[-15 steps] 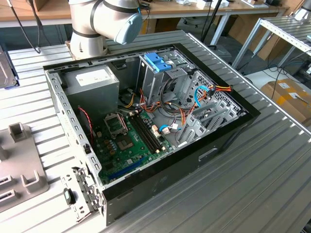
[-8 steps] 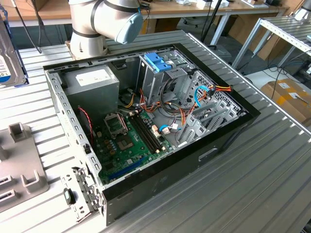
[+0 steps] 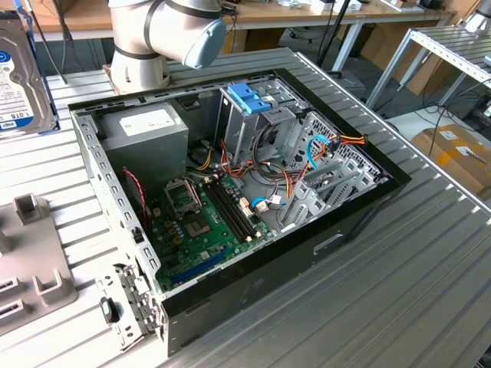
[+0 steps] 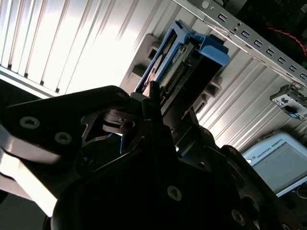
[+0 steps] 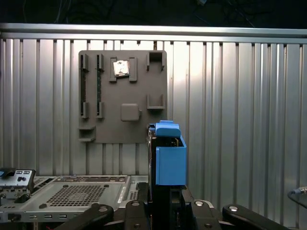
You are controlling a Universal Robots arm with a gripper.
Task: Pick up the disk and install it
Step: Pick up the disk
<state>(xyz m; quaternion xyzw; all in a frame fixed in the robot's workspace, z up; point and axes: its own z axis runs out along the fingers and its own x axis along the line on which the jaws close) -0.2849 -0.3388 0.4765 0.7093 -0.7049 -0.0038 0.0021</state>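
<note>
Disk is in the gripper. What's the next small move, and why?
Probably a short carry toward the open case, keeping height. The gripper is shut on the disk, which hangs off the table at the exterior view's left, outside the case's wall; the drive cage stands farther right, inside the case.

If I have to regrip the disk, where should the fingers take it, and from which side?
As now: the gripper pinches the disk at one end, apparently across its two flat faces, coming from that end. Those faces are broad and parallel, and this hold leaves the blue rails on the edges and the far end free.
</note>
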